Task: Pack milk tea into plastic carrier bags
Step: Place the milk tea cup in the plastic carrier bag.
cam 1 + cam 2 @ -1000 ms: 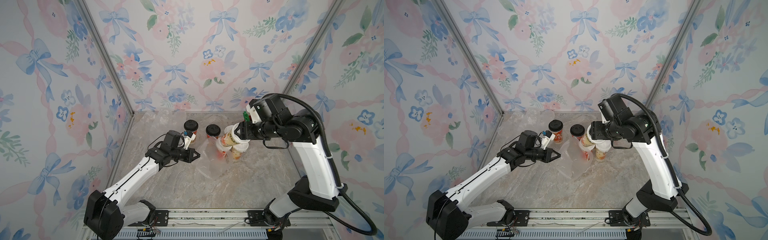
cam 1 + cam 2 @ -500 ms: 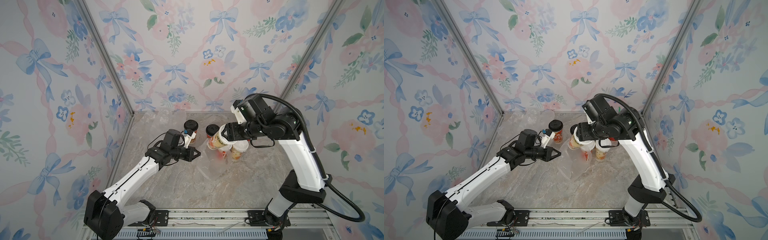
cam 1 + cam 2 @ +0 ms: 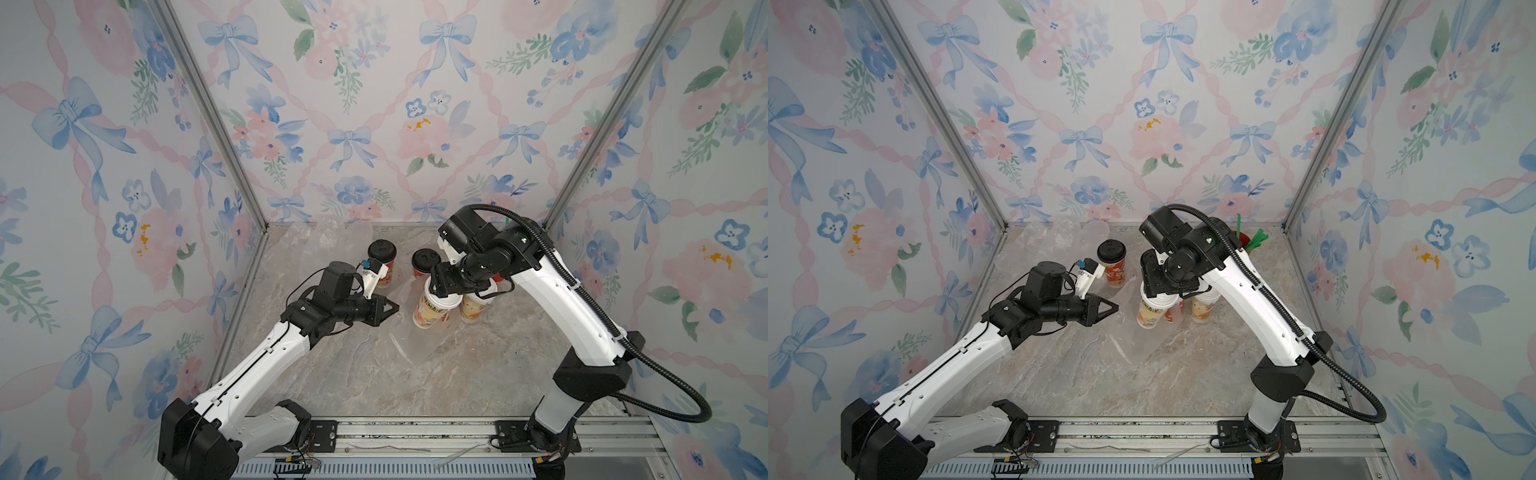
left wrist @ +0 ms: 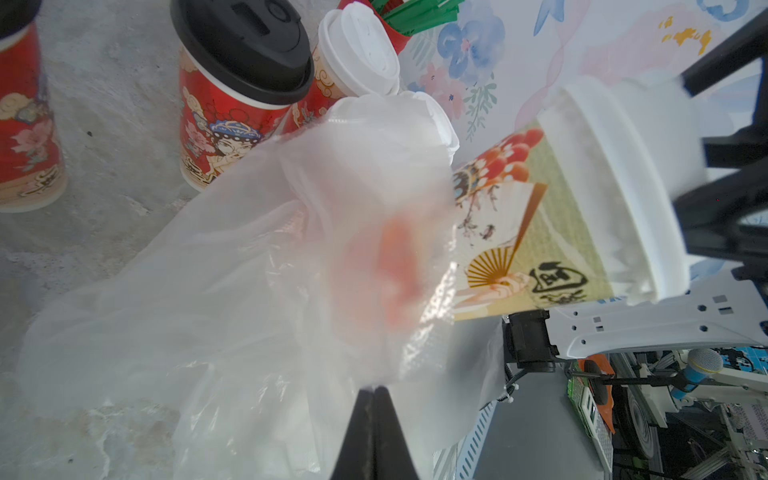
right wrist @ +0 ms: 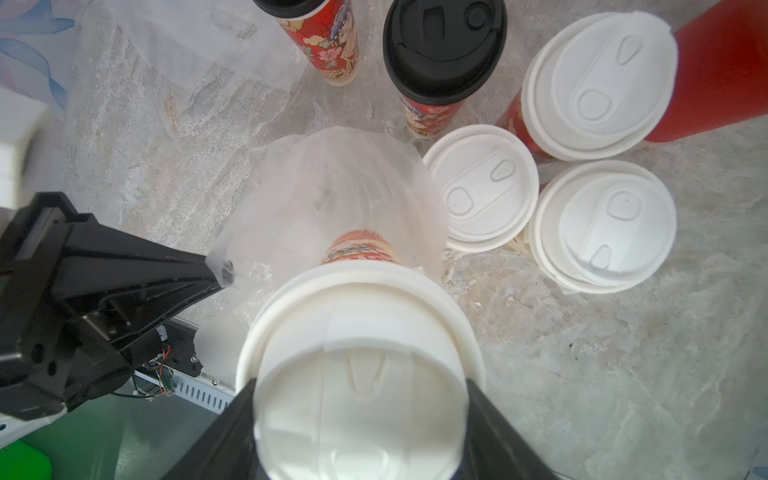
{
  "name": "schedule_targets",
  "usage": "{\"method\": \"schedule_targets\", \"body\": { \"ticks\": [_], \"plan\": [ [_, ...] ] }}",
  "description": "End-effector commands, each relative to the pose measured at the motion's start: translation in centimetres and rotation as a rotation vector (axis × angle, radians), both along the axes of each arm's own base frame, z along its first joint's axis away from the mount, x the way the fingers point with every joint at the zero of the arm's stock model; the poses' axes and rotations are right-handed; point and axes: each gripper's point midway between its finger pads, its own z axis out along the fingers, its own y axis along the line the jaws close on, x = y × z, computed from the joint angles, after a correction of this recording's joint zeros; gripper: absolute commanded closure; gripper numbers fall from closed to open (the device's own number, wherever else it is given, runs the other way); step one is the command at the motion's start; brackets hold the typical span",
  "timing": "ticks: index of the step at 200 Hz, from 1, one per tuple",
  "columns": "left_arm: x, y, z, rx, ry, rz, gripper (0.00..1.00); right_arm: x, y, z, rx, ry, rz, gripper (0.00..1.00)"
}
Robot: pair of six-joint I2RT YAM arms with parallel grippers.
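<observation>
Left pincer (image 4: 374, 392) is clenched on the thin, limp, slippery carrier bag (image 4: 249, 270), while right pincer (image 5: 359, 399) grasps the tilted cream dome-lidded cup (image 3: 432, 309) at that bag's mouth by its white lid (image 5: 357, 345), probably a pop-off risk.

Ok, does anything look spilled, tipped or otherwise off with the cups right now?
Only the cream cup is off upright: it hangs tilted in the right gripper, held by its lid, at the bag the left gripper pinches. No spill shows; the other teas stand lidded.
</observation>
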Motion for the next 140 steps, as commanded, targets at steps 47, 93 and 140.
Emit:
{"method": "schedule_targets", "body": {
  "ticks": [47, 93, 140],
  "plan": [
    [-0.5, 0.6, -0.2, -0.003, -0.003, 0.012, 1.0, 3.1, 3.9, -0.5, 0.088, -0.024, 0.005, 0.47],
    [-0.5, 1.4, -0.4, -0.007, 0.002, 0.039, 0.95, 3.8, 5.4, -0.1, 0.139, -0.027, 0.022, 0.47],
    [1.4, 5.6, 2.3, -0.042, -0.077, 0.222, 0.4, 3.7, 6.8, -1.5, 0.16, 0.018, 0.052, 0.47]
  ]
}}
